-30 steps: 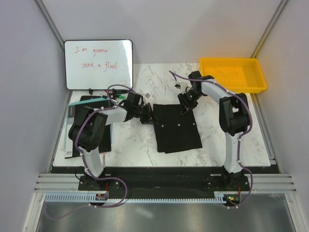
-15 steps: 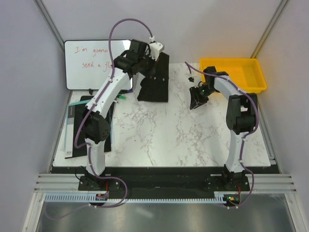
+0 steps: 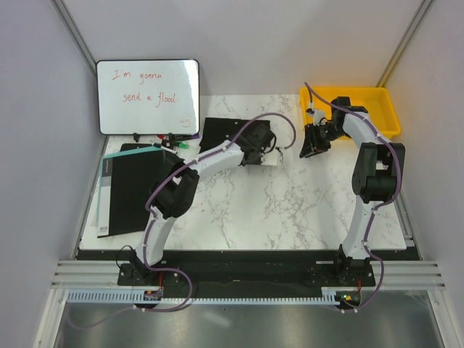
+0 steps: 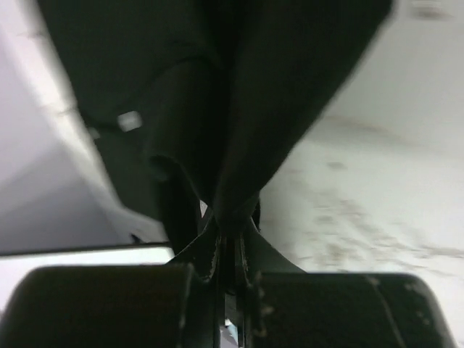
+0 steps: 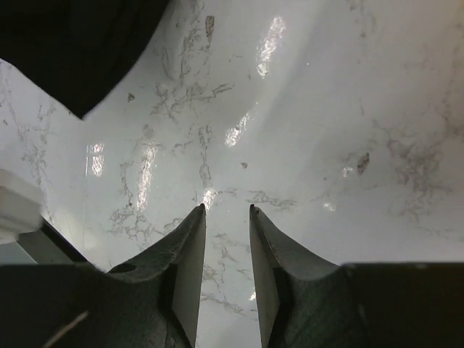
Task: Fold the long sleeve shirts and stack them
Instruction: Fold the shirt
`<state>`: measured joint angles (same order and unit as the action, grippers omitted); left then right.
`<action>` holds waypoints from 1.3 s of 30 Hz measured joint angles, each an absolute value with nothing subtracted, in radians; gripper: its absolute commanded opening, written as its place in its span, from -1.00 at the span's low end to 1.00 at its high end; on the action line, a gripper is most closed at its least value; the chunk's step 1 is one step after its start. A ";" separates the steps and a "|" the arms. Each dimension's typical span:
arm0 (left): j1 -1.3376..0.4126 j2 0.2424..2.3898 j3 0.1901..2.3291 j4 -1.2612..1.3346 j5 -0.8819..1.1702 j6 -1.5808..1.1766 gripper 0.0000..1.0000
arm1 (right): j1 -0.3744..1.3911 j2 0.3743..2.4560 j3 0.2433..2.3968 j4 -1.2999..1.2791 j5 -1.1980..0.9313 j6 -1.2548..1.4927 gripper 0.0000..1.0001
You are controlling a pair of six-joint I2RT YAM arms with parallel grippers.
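The middle and near right of the worktop (image 3: 290,210) lie open. The left arm (image 3: 210,156) slants from the near edge to the far middle, barring that diagonal. A black board (image 3: 130,192) fills the left edge, the whiteboard (image 3: 148,96) the far left corner, the yellow tray (image 3: 362,135) the far right corner. The black shirt (image 3: 221,130) takes up the far edge beside the whiteboard; the right arm (image 3: 359,221) lines the right edge
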<state>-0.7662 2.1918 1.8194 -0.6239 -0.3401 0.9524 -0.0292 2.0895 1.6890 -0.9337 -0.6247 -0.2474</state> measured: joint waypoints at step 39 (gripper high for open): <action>-0.847 1.539 1.039 -0.834 0.302 0.434 -0.19 | 0.394 2.316 1.966 -0.917 -0.599 -0.456 -0.33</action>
